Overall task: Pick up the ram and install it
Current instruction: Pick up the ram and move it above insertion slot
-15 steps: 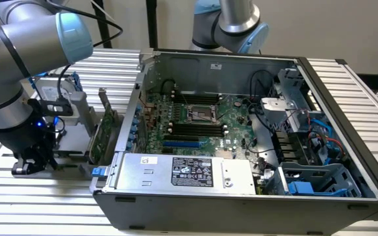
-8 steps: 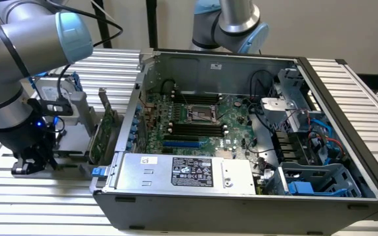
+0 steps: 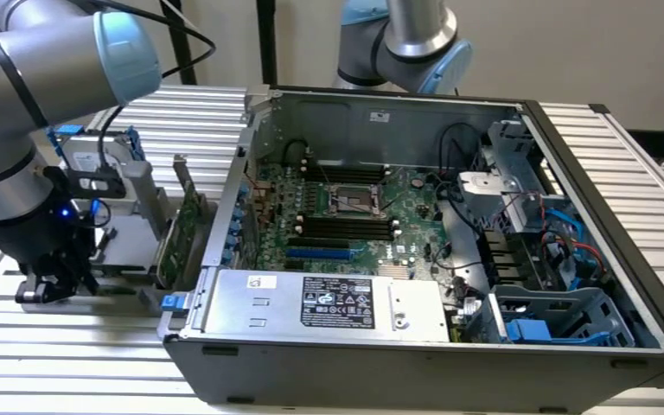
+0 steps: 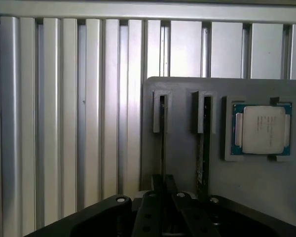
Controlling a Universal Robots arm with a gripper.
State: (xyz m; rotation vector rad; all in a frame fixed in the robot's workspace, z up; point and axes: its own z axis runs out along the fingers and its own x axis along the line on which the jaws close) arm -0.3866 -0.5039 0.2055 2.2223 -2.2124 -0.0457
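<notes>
The ram stands edge-on in a slot of a grey holder plate, seen as a thin dark strip. My gripper sits at the middle of it, its dark fingers pressed close on either side of the stick. In the exterior view my gripper hangs low over the slatted table, at the exterior view's left of the open computer case. A second dark stick stands in the neighbouring slot. The motherboard's black memory slots lie inside the case.
A square silver processor chip rests in a pocket of the same plate. A tall green expansion card stands between my gripper and the case wall. A second arm rises behind the case. Ribbed aluminium table lies all around.
</notes>
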